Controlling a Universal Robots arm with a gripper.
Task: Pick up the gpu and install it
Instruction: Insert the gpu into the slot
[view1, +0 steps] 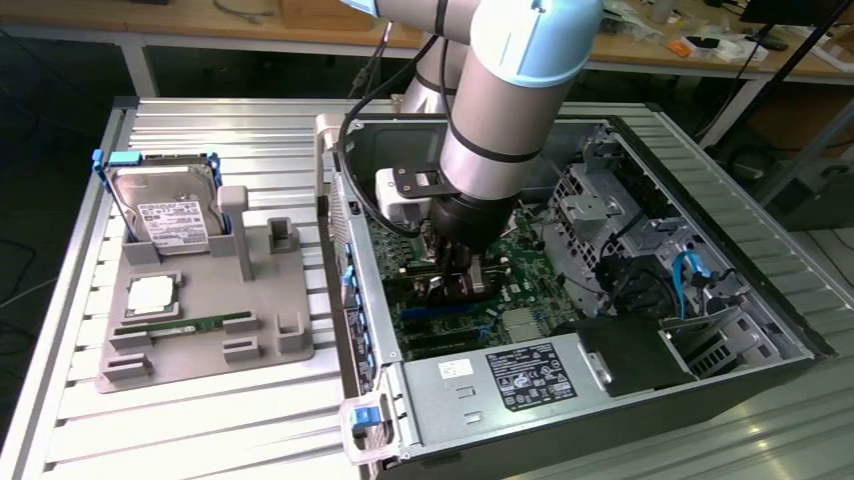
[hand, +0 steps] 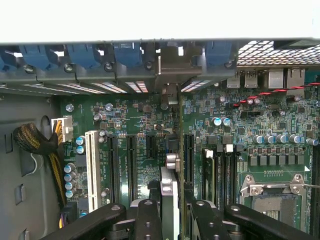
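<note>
**A:** Silver and pale blue, that one arm (view1: 501, 90) is plunging steeply down from the top of the exterior view into the open black computer case (view1: 747, 300). What are you counting outside it?

**B:** One grey moulded tray (view1: 287, 300) is sitting on the ribbed metal table (view1: 200, 420), toward the exterior view's left. One silver hard drive (view1: 167, 215) with a white label is standing upright in it, one square chip (view1: 151, 293) is lying flat below that, and one slim green RAM stick (view1: 187, 325) is lying just beside the chip.

**A:** And the gripper (view1: 461, 272)?

**B:** Black, pointing down, hanging right over the green motherboard (view1: 527, 290). One labelled grey power supply (view1: 521, 375) is lying near it.

**A:** Switching to the wrist view: two black fingers (hand: 147, 220) are pinching the gpu (hand: 170, 200) between them, edge-on to us.

**B:** So the jaws are clamping the card, thin and flat, with its silver metal end reaching toward the case's rear wall. It's standing upright just above the motherboard (hand: 130, 120), among the long black slots (hand: 131, 165).

**A:** I'm counting one white slot (hand: 91, 167) beside them, and one empty silver processor socket (hand: 272, 195). Whether the card is touching a slot, I cannot tell.
</note>
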